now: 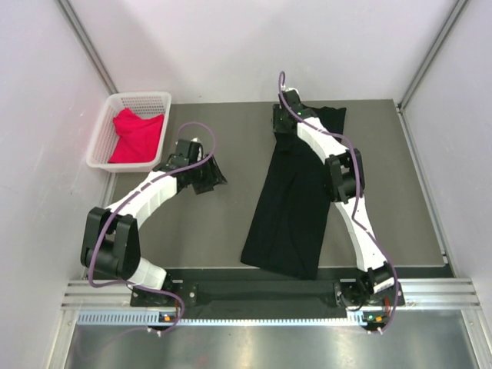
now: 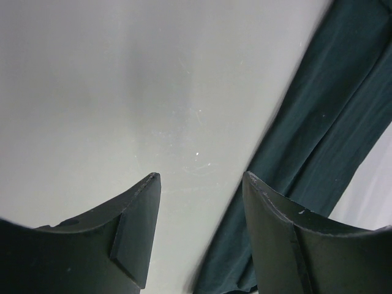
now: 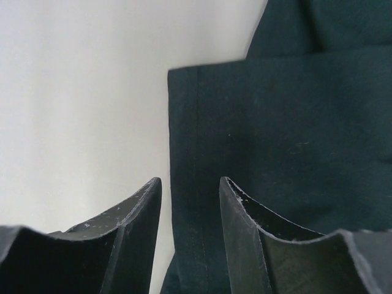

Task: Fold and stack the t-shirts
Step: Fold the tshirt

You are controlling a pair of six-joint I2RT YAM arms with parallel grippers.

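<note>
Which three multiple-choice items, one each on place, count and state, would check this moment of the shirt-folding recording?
1. Where is the bright red-pink cloth t-shirt?
A in the white plastic lattice basket
B on the floor
C hanging on the wall
2. How many t-shirts lie directly on the grey table?
A none
B one
C two
3. The left end effector is:
A open and empty
B shut on cloth
C shut on a rim

Answers:
1 A: the pink cloth sits inside the lattice walls.
2 B: only the large black cloth t-shirt lies there, as a long strip.
3 A: bare table shows between its spread fingers.
</note>
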